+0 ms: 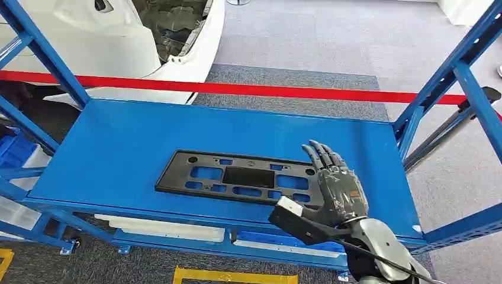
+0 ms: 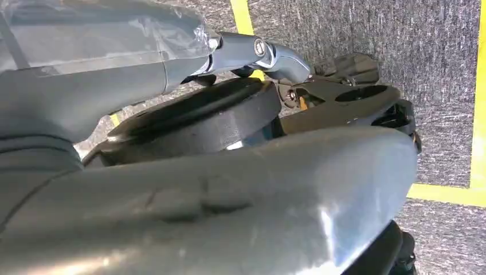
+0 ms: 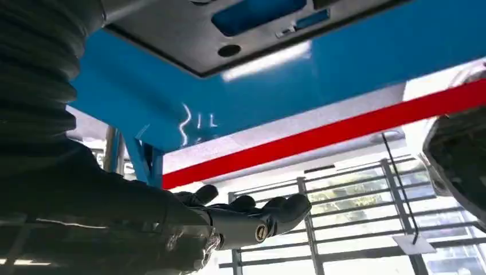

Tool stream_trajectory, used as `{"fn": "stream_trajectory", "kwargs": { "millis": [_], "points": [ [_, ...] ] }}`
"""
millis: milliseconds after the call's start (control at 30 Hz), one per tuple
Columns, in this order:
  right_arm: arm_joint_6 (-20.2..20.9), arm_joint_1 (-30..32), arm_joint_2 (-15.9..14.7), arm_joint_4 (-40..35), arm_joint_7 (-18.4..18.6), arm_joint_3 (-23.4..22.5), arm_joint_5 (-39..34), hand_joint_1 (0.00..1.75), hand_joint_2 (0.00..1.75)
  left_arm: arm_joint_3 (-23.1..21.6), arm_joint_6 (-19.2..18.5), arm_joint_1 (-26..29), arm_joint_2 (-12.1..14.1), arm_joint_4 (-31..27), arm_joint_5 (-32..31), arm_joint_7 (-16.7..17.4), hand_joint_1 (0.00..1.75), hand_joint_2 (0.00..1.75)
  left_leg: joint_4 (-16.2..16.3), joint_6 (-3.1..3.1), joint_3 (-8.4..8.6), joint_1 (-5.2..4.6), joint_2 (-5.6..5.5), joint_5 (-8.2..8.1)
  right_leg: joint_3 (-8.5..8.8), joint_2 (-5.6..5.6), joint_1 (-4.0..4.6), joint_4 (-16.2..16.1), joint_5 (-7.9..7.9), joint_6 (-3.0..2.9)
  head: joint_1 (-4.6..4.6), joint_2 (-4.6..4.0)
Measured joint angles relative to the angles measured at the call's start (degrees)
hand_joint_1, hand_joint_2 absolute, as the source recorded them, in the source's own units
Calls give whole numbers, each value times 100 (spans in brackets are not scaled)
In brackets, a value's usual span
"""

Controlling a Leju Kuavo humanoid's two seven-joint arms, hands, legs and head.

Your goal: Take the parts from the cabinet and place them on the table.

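A flat black plastic part [image 1: 237, 177] with several cut-outs lies in the middle of the blue cabinet shelf [image 1: 118, 148]. My right hand [image 1: 334, 183] is over the part's right end, fingers stretched forward and apart, holding nothing. The right wrist view shows the same dark fingers [image 3: 246, 220] extended, with the black part [image 3: 229, 23] and the blue shelf [image 3: 344, 74] close beside them; whether they touch the part I cannot tell. In the left wrist view my left hand [image 2: 86, 57] is a close grey mass over the carpet, and how its fingers lie is unclear.
Blue frame uprights [image 1: 450, 77] rise at both ends of the shelf. A red barrier strip [image 1: 266, 90] runs behind it, with a white car body [image 1: 118, 35] beyond. White trays [image 1: 160, 228] sit on the lower level. Yellow floor tape [image 1: 237, 277] marks the carpet.
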Motion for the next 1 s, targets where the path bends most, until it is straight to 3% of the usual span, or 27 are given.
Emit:
{"fn": "stream_trajectory", "kwargs": {
  "millis": [167, 367, 600, 800, 1000],
  "points": [
    [122, 34, 214, 229, -72, 174, 105, 0, 175, -39, -9, -4, 0, 2, 2, 22, 0, 0, -1, 0, 1, 1, 0, 0, 0, 0, 2, 0, 0, -1, -2, 2],
    [927, -65, 417, 522, -168, 612, -298, 0, 175, -85, -42, -16, 0, 2, -53, 26, 0, 0, -2, -1, 2, 2, 0, 0, 2, 0, 3, 2, -1, -1, -2, 2],
    [907, -161, 496, 879, -24, 811, -262, 0, 175, -114, -42, -28, 0, 2, -57, 61, 0, 0, -2, 0, 2, 1, 0, 0, 2, 0, 1, 1, -1, -1, 0, 2],
    [1361, -13, 503, 999, 7, 590, 244, 0, 175, -120, -42, -29, 0, 2, -87, 103, 0, 0, -1, 0, 2, 0, 0, 0, 2, 0, 0, 0, -1, -1, 0, 2],
    [1455, 180, 516, 1053, 11, 216, 609, 0, 175, -125, -44, -29, 0, 2, -90, 105, 0, 0, -1, 0, 4, 0, 1, 0, 2, 0, 1, 0, 0, -1, 0, 2]
  ]
}}
